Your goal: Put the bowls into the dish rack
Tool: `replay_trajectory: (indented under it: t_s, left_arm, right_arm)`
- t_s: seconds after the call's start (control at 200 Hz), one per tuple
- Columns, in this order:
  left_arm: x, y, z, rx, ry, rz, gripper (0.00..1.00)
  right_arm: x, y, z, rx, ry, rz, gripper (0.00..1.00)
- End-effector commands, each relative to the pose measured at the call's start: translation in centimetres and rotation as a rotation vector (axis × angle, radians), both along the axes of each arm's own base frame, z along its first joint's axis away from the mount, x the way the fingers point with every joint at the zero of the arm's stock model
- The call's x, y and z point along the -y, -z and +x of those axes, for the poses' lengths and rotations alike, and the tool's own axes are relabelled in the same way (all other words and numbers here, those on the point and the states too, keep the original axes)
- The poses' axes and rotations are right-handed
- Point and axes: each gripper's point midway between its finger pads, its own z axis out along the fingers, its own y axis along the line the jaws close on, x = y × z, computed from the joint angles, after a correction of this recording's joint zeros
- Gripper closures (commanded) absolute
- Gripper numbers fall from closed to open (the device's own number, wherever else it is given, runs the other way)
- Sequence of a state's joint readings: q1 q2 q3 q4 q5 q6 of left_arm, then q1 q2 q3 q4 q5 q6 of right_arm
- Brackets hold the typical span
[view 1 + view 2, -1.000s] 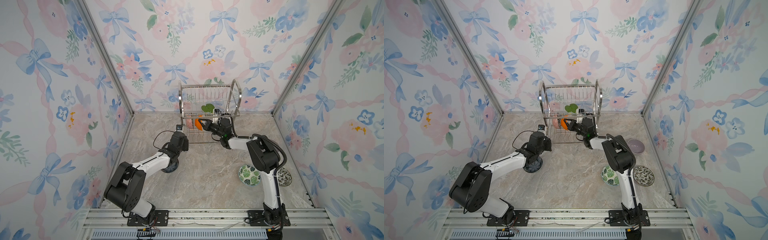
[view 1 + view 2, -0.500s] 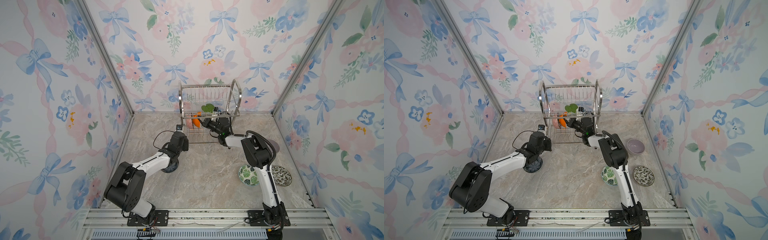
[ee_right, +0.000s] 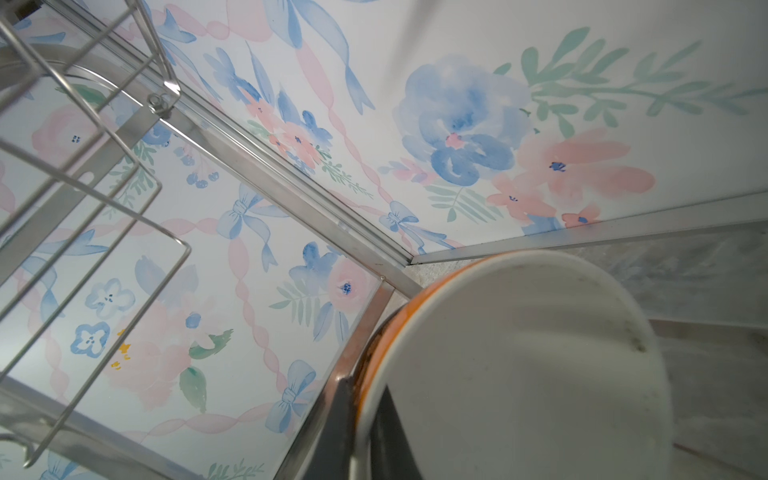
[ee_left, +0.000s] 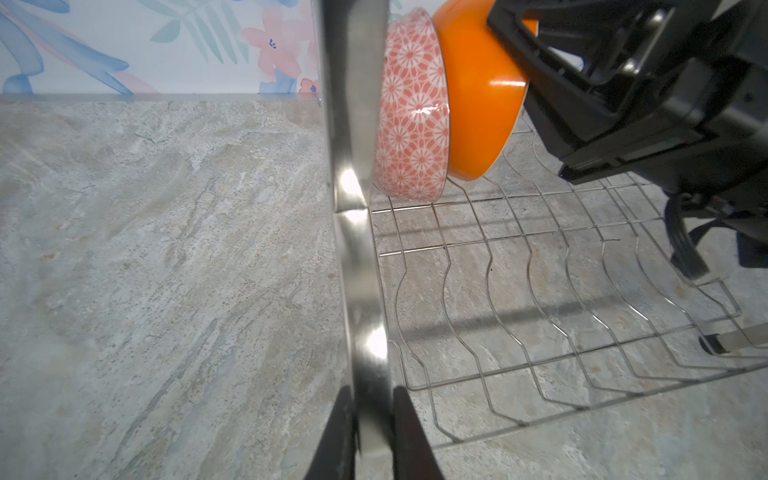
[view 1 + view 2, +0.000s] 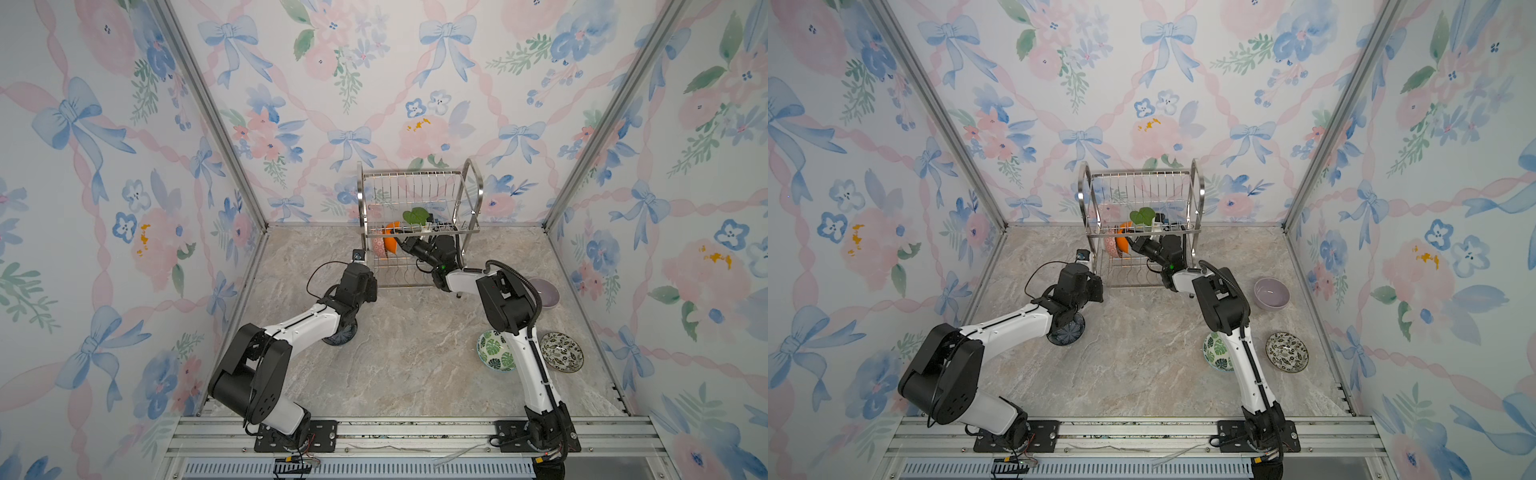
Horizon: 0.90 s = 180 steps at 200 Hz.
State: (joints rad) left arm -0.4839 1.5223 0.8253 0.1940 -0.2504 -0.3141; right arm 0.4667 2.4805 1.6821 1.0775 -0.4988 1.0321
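Observation:
The steel dish rack [image 5: 419, 195] [image 5: 1142, 195] stands at the back wall. On its lower tier a pink-patterned bowl [image 5: 378, 246] [image 4: 411, 112] stands on edge at the left end. An orange bowl [image 5: 390, 243] [image 4: 478, 104] leans against it, white inside [image 3: 519, 353]. My right gripper [image 5: 401, 241] [image 3: 365, 388] reaches into the lower tier and is shut on the orange bowl's rim. My left gripper [image 5: 374, 286] [image 4: 372, 395] is shut on the rack's flat side frame [image 4: 353, 208] at its front left leg.
A dark blue bowl [image 5: 343, 334] lies partly under my left arm. A green leaf-print bowl [image 5: 492, 353], a black-and-white floral bowl [image 5: 562, 351] and a lilac bowl [image 5: 545, 291] sit on the marble floor at the right. A green leaf-shaped item [image 5: 415, 216] rests on the upper tier.
My right arm has reached deeper into the lower tier, carrying the orange bowl leftward up against the pink-patterned bowl. The left arm has kept its hold on the rack.

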Motion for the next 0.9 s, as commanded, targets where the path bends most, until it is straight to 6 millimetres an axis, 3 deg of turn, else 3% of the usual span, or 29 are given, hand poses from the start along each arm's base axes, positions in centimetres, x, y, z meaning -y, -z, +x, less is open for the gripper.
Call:
replay_trajectory:
  t_s: [0.0, 0.565, 0.895]
  left_arm:
    - [0.7, 1.7, -0.6, -0.055, 0.060, 0.041, 0.85]
    - [0.7, 1.7, -0.6, -0.054, 0.062, 0.055, 0.86]
    - [0.5, 1.6, -0.7, -0.054, 0.052, 0.064, 0.86]
  right_arm:
    - [-0.9, -2.0, -0.7, 0.090, -0.044, 0.056, 1.00]
    - [-2.1, -0.3, -1.0, 0.062, -0.075, 0.070, 1.00]
    - [-0.5, 1.2, -0.5, 0.026, -0.035, -0.011, 1.00]
